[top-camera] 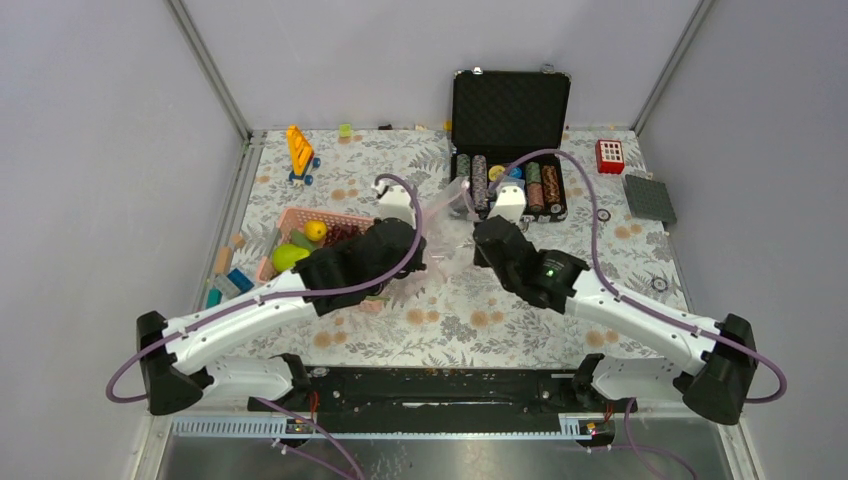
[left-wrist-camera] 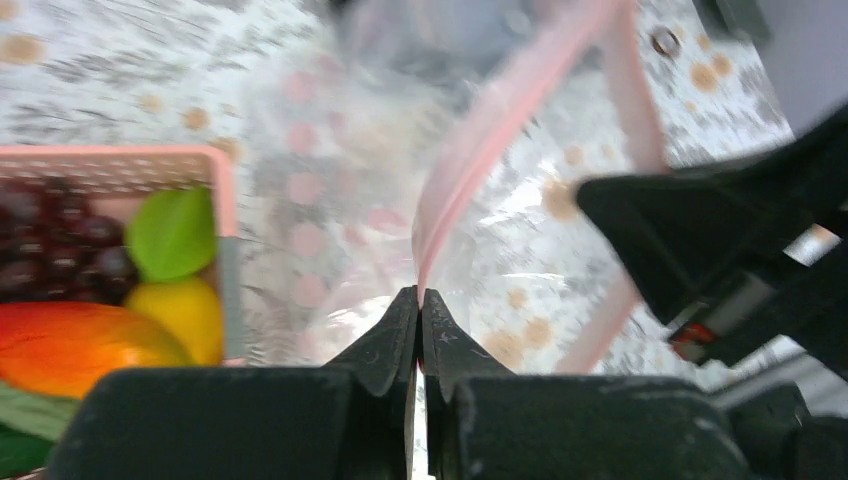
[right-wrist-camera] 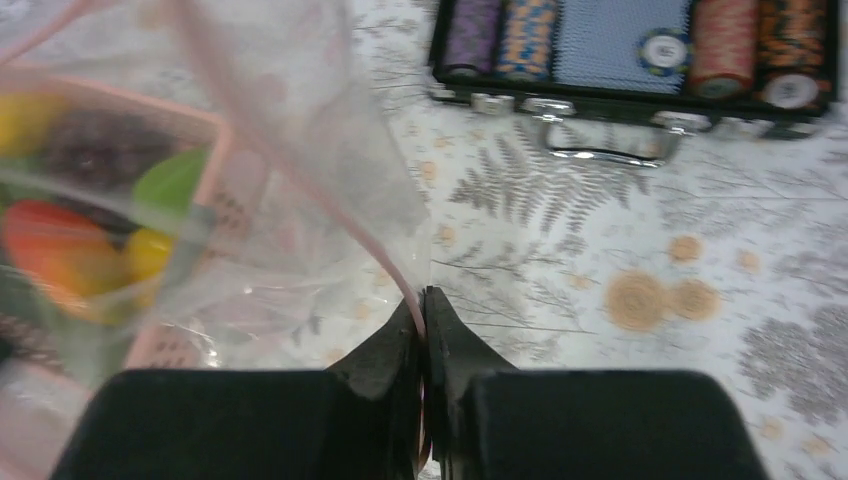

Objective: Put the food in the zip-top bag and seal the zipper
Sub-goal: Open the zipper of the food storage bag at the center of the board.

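Zip-top bag point(left-wrist-camera: 330, 200) of clear soft plastic hangs mid-table, with the left gripper point(left-wrist-camera: 420, 300) and right gripper point(right-wrist-camera: 424, 300) each pinched shut on its pale-pink zipper strip point(left-wrist-camera: 500, 110). Mouth-opening step, I judge. The small plastic toy food point(top-camera: 290, 256) sits in the pink latticed basket point(top-camera: 335, 214) toward the table's left edge. Next, spread the mouth wide.

Right claw point(right-wrist-camera: 425, 298) pinching zipper point(right-wrist-camera: 385, 262), clear zip-top bag point(right-wrist-camera: 300, 120) draped left, chip case point(right-wrist-camera: 600, 110) beyond
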Action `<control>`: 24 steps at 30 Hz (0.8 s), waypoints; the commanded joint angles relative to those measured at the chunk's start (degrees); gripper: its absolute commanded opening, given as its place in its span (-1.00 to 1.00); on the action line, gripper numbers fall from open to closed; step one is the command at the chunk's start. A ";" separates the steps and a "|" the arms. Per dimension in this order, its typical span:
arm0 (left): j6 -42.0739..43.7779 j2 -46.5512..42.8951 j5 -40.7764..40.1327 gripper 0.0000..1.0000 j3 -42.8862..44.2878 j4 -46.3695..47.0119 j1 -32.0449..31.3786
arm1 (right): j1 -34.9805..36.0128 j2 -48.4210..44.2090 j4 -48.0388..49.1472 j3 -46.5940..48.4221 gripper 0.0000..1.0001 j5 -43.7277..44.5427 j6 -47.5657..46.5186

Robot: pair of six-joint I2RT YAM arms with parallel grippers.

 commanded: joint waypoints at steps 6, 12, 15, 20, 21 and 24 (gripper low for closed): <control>-3.35 -2.39 -17.30 -1.00 5.54 -11.01 9.29 | -12.21 -14.84 -16.91 -5.10 -1.00 4.15 -4.80; -0.06 1.57 -10.09 -0.86 6.14 -9.77 12.82 | -13.15 -18.65 -21.94 -3.51 -1.00 5.38 -7.63; 4.13 3.51 6.25 -0.57 3.80 -2.41 12.73 | -13.18 -17.40 -22.94 -0.66 -1.00 1.88 -9.34; 6.11 7.78 32.81 0.31 0.67 11.19 11.30 | -13.20 -13.40 -26.96 5.32 -1.00 -2.61 -11.53; 6.65 8.61 31.57 0.60 1.54 10.95 10.27 | -13.16 -12.67 -28.60 6.79 -1.00 -2.18 -11.78; 7.76 10.11 28.79 0.97 4.15 10.07 8.84 | -13.20 -11.14 -33.82 11.07 -1.00 0.19 -13.35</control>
